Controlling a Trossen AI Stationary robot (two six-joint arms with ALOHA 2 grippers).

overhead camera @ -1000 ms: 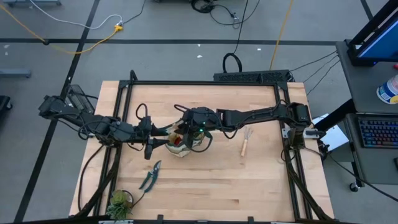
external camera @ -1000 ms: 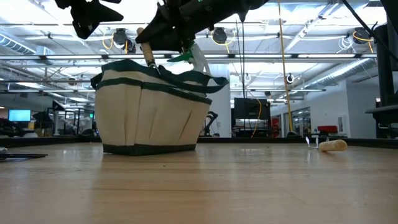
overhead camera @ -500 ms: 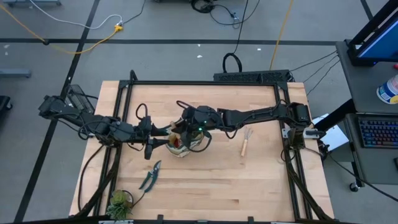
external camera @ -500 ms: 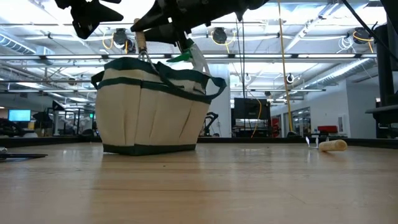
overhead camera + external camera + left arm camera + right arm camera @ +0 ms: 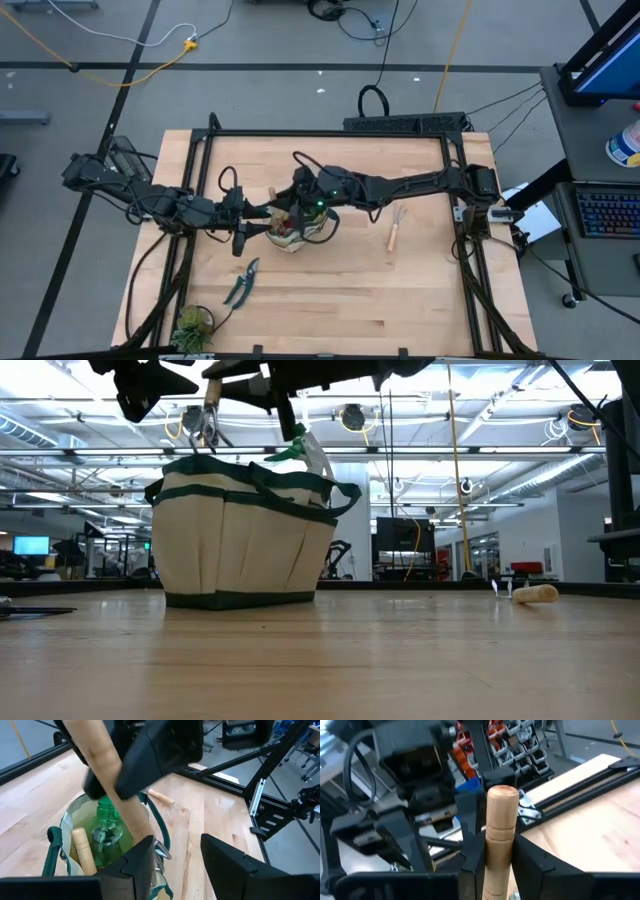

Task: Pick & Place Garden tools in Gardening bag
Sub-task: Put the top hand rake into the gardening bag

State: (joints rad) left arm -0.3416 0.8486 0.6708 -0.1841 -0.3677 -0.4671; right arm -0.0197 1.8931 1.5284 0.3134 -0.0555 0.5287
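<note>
The wooden-handled tool (image 5: 499,840) is clamped by its handle in my right hand (image 5: 495,851), held over the mouth of the gardening bag (image 5: 245,540), which stands mid-counter (image 5: 350,290) with a green spray bottle (image 5: 107,822) already inside. My left hand (image 5: 177,857) waits part-open just beside the bag, holding nothing. I judge this the placing step: next I lower the tool into the bag and let go; shears (image 5: 241,283) and another tool (image 5: 395,228) remain out.

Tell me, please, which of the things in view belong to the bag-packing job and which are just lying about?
Job:
- gardening bag
- wooden-handled tool gripped in the right gripper, above the bag
- spray bottle and another wooden handle, in the bag
- pruning shears and small wooden-handled fork, on the table
- left gripper, open beside the bag

Lying about:
- leafy plant
</note>
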